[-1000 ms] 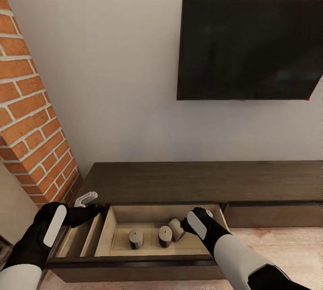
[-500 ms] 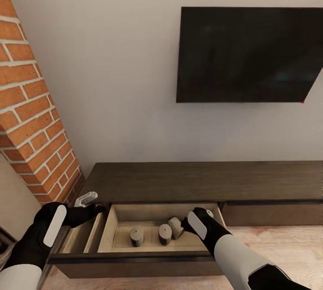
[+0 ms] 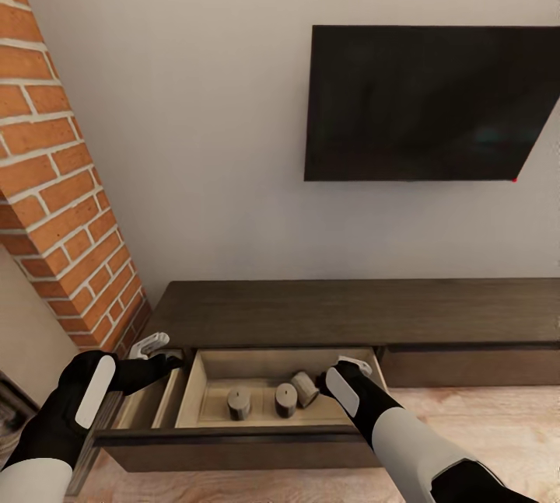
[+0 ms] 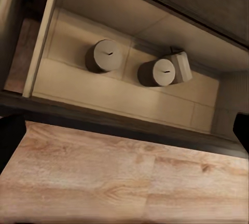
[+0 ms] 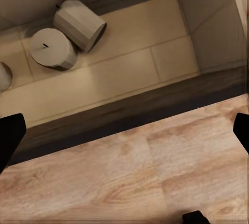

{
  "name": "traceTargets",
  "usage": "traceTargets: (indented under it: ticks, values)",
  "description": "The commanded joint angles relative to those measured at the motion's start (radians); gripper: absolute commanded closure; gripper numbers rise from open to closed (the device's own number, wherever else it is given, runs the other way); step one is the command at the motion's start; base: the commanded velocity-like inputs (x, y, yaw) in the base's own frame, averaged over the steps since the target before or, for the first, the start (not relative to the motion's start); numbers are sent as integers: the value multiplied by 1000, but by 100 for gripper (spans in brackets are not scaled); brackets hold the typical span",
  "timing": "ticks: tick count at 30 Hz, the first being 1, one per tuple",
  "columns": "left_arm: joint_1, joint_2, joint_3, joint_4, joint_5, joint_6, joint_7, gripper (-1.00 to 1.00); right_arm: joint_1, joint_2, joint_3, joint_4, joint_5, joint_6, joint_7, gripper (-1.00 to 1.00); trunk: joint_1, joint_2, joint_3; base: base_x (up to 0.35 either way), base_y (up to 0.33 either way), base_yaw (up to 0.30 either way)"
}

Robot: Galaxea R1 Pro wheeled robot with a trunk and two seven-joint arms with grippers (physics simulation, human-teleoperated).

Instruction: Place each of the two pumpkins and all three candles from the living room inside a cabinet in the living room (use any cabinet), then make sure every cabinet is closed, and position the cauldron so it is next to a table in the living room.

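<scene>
Walls take up most of the head view: a pale plaster wall (image 3: 210, 137) with a black television (image 3: 424, 103) mounted on it, and a red brick column (image 3: 58, 192) at the left. Below runs the cabinet (image 3: 350, 312), a long low dark-brown unit standing on a light wood floor (image 3: 498, 425). One wide drawer (image 3: 233, 434) at its left end is pulled out, its beige inside exposed, while the drawer front to the right sits flush.

Both arms reach toward the open drawer. The left gripper (image 3: 148, 346) hovers above the drawer's left corner, and the right gripper (image 3: 351, 365) sits at the drawer's right side, above the inner wall. Each wrist view shows dark fingertips at opposite edges of the picture with nothing between them, so both sets of jaws stand spread wide and empty.

Inside the drawer lie the three candles, short grey cylinders. The left candle (image 3: 239, 403) stands upright and a little apart. The middle candle (image 3: 285, 399) is also upright, its wick showing as a small dark mark on top. The tipped candle (image 3: 305, 388) lies on its side, touching the middle one, toward the back of the drawer.
</scene>
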Motion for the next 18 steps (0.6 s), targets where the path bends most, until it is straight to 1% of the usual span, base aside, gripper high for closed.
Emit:
traceTargets:
  ticks: [1,8,11,18]
  values:
    - [0,0,0,0,0,0,0,-100,0,0,0,0,0,0,0,-100,-4,7,3,-77,0,0]
    - [0,0,0,0,0,0,0,-100,0,0,0,0,0,-1,0,-100,-31,56,25,-54,0,0]
    - [0,0,0,0,0,0,0,-100,0,0,0,0,0,-1,0,-100,-42,77,35,-247,0,0]
    - [0,0,0,0,0,0,0,-100,0,-1,0,1,0,-1,0,-100,-69,126,56,-310,0,0]
